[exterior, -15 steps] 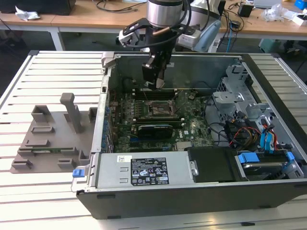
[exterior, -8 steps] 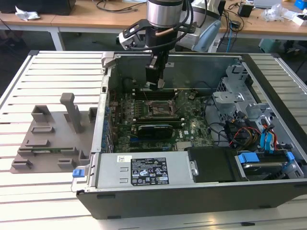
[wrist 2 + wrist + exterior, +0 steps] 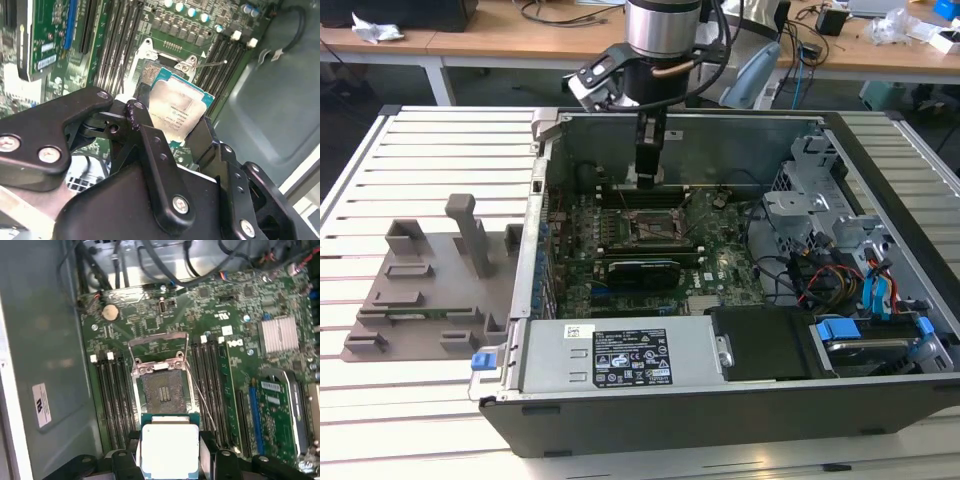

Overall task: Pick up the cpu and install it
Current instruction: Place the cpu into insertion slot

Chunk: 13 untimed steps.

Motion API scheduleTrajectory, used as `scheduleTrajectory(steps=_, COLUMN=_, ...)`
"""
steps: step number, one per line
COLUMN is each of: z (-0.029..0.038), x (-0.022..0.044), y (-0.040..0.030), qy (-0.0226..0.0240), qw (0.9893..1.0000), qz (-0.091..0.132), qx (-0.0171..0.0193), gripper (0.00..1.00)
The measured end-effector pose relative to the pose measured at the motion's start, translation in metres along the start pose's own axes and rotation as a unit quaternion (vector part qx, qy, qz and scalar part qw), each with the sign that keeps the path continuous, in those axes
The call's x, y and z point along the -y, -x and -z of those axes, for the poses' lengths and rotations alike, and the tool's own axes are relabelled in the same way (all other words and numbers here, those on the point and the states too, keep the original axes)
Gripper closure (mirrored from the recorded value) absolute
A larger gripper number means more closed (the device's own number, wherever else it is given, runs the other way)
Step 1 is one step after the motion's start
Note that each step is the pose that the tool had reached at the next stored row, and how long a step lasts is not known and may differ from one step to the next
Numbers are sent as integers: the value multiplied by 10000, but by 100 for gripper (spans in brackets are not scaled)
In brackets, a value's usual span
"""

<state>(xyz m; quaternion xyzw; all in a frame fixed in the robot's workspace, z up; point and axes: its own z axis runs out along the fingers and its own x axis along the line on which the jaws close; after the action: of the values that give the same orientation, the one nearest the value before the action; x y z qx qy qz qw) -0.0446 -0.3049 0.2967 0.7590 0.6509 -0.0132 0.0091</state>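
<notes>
Grip: held cpu clamped by two opposite edges between fingers of gripper, silver top facing wrist cameras. Hung inside open computer case, over motherboard, toward 12 o'clock side of case in exterior view. Saw cpu clear of board, not yet seated. Found socket uncovered, contacts bare, just past cpu's leading edge in both wrist views; in exterior view, at 6 o'clock from gripper, close beneath. Judged cpu edges roughly square with socket sides, slightly short of it.
</notes>
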Motion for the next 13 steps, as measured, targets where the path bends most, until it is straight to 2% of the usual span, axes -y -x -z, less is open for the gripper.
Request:
scheduleTrajectory(steps=1, z=0, x=0, y=0, qy=5, qw=9999, qz=155, qx=0, gripper=45)
scheduleTrajectory(steps=3, z=0, x=0, y=0, qy=9, qw=9996, qz=292, qx=1, gripper=45)
scheduleTrajectory(steps=6, z=0, x=0, y=0, qy=18, qw=9985, qz=553, qx=2, gripper=45)
scheduleTrajectory(steps=7, z=0, x=0, y=0, qy=22, qw=9976, qz=688, qx=3, gripper=45)
scheduleTrajectory(steps=11, z=0, x=0, y=0, qy=31, qw=9952, qz=983, qx=4, gripper=45)
scheduleTrajectory(steps=13, z=0, x=0, y=0, qy=38, qw=9928, qz=1194, qx=4, gripper=45)
